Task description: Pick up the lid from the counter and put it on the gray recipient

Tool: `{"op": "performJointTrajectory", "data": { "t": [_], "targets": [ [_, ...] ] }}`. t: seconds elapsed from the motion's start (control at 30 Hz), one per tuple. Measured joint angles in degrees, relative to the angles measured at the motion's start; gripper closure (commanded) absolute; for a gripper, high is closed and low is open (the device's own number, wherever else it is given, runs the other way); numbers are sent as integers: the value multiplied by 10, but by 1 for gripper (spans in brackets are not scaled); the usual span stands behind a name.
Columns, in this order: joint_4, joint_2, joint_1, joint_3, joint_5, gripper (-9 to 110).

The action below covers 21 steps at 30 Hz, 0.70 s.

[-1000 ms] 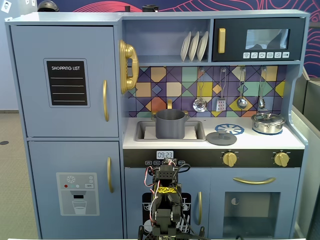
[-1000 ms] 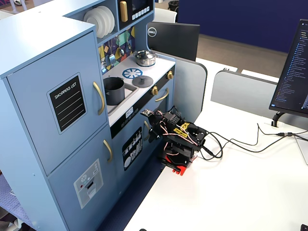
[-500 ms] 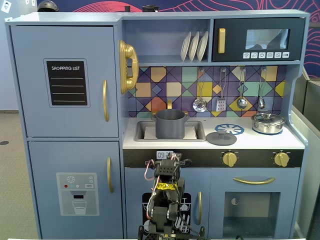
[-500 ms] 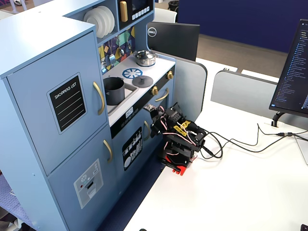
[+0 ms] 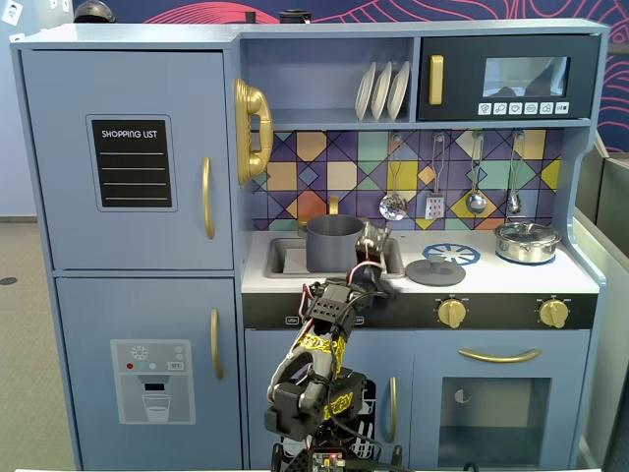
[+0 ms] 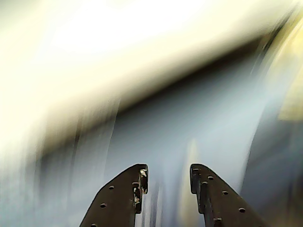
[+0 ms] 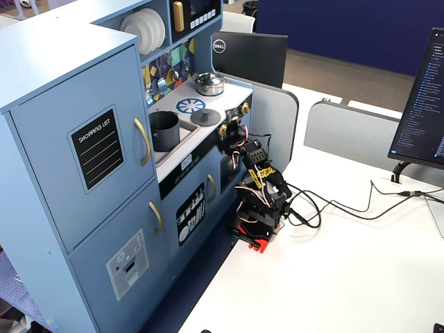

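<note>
The dark-gray lid point(image 5: 435, 271) lies flat on the white counter, to the right of the sink; it also shows in a fixed view point(image 7: 205, 116). The gray recipient point(image 5: 334, 242) stands upright in the sink and shows in the other fixed view too point(image 7: 164, 130). My gripper point(image 5: 373, 243) is blurred at the counter's front edge, between the pot and the lid, touching neither. It also shows in a fixed view point(image 7: 229, 132). In the wrist view the gripper point(image 6: 168, 177) is open and empty; the background is smeared by motion.
A shiny silver pot point(image 5: 527, 241) with its own lid stands on the counter's right, past a blue burner mark point(image 5: 451, 254). Utensils point(image 5: 477, 197) hang on the backsplash above. The sink basin point(image 5: 285, 258) holds the gray pot. Gold knobs point(image 5: 451, 312) line the front.
</note>
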Motion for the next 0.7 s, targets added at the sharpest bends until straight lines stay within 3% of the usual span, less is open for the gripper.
{"op": "performJointTrajectory", "data": {
  "t": [0.23,0.43,0.7],
  "targets": [
    [-166,-43,45,15,-36,84],
    [-296,-121,69,21,-62,81],
    [-349,-223,76,17,-73,80]
  ]
}}
